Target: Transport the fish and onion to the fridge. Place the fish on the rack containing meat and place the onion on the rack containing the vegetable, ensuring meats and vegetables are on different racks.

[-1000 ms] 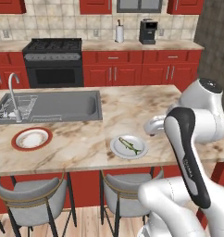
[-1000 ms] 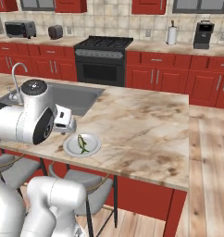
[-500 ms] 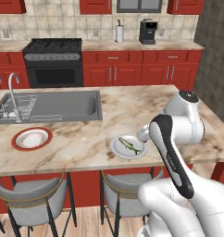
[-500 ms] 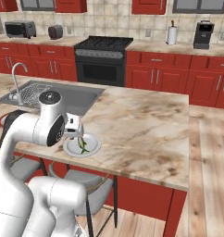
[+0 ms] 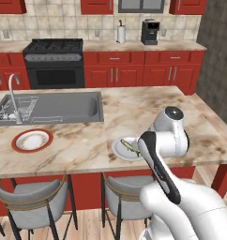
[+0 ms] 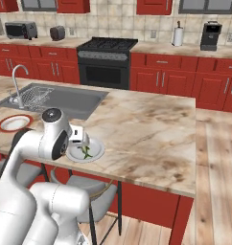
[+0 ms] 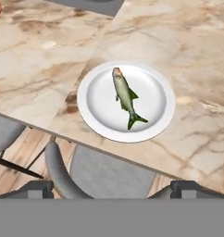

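White plate (image 7: 153, 127): sits at the near edge of the marble counter (image 7: 197, 60), just above two grey stools (image 7: 100, 178).
Fish (image 7: 125, 97): lies flat in the middle of the plate, head towards the far side of the counter, tail towards the near edge; nothing touches it.
Tool (image 7: 111, 189): hovers above the plate, tilted down at it, its two dark tips spread wide with nothing between them; in the right base view it hangs at the plate's left rim.
Second plate (image 5: 32, 140): red-rimmed, well apart along the same near edge, close to the sink (image 5: 54, 108).
Step in hand: approach to the fish, as I judge it; pick-up not yet made.
Next move: probably lower straight onto the fish, turn the tips across its slim body, then pinch mid-length.
Onion, fridge: not to be made out here.
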{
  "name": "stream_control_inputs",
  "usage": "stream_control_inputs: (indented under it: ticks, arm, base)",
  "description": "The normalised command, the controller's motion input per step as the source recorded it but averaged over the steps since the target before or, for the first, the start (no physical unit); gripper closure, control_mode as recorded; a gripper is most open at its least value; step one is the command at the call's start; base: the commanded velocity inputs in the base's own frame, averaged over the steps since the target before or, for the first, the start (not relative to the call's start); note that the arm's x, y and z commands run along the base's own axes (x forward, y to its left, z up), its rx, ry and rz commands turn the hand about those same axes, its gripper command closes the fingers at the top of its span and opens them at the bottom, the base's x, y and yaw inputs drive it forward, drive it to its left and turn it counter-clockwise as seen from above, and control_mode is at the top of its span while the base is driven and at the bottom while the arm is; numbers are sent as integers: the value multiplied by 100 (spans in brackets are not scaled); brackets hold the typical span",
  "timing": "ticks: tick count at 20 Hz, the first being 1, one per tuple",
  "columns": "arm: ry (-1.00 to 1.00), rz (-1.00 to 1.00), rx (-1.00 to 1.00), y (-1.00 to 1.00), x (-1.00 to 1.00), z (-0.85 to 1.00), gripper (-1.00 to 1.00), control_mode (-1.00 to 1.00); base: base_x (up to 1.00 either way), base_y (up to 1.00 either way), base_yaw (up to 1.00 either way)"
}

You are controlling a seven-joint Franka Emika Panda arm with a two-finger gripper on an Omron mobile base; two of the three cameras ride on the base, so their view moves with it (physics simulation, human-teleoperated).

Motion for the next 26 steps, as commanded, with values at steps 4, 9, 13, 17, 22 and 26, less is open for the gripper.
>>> stream_control_inputs:
  ticks: [4, 9, 13, 17, 22, 26]
  arm:
    - [6, 0, 0, 0, 69, -21, -100, -100]
    - [8, 0, 0, 1, 74, -15, -100, -100]
    - [11, 0, 0, 1, 76, -10, -100, -100]
    - [14, 0, 0, 0, 61, -16, -100, -100]
    - [10, 0, 0, 0, 43, -30, -100, -100]
    - [4, 0, 0, 1, 18, -35, -100, -100]
  base:
    - [0, 0, 0]
    - [0, 0, 0]
    - [0, 0, 0]
    - [0, 0, 0]
    - [0, 0, 0]
    - [0, 0, 0]
